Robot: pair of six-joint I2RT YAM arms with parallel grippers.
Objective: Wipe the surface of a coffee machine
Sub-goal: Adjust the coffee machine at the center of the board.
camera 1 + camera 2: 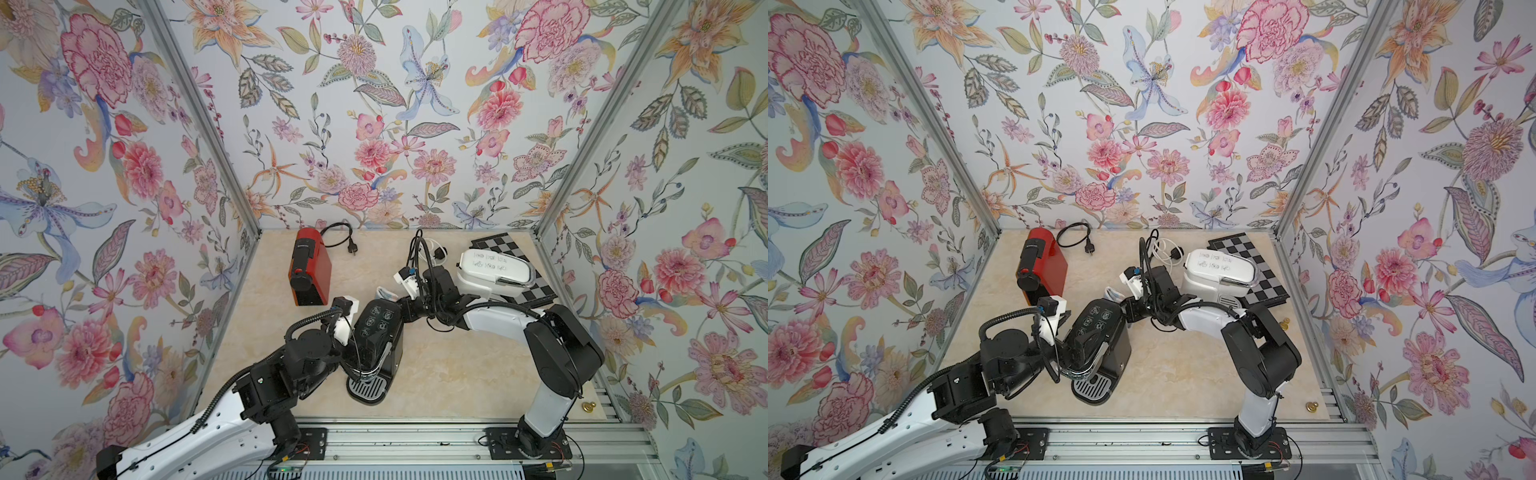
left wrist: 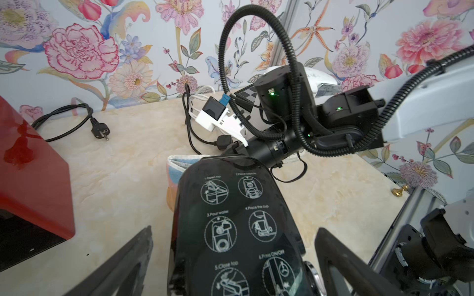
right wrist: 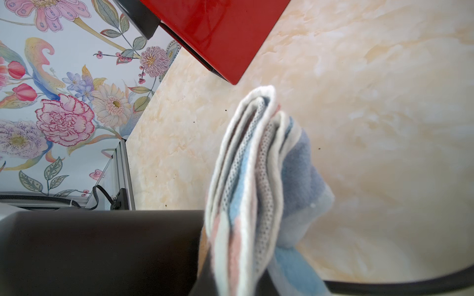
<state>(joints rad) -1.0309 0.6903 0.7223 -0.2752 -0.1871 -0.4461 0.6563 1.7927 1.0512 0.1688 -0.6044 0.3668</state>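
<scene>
in both top views the black coffee machine [image 1: 380,332] [image 1: 1100,336] stands mid-counter [image 1: 457,374], toward the front edge, and the right gripper [image 1: 402,306] sits at its rear. left wrist view: the left gripper [image 2: 234,230] is spread wide, one jaw on either side of the machine, gaps showing on both. right wrist view: the right gripper is clamped on the folded cloth [image 3: 256,179], right beside the machine's dark rear wall.

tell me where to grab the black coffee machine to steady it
The glossy black coffee machine: across its narrow body, a finger on each flat side wall, from its drip tray end. The open left end effector straddles it there; the folded striped cloth is at its back.
</scene>
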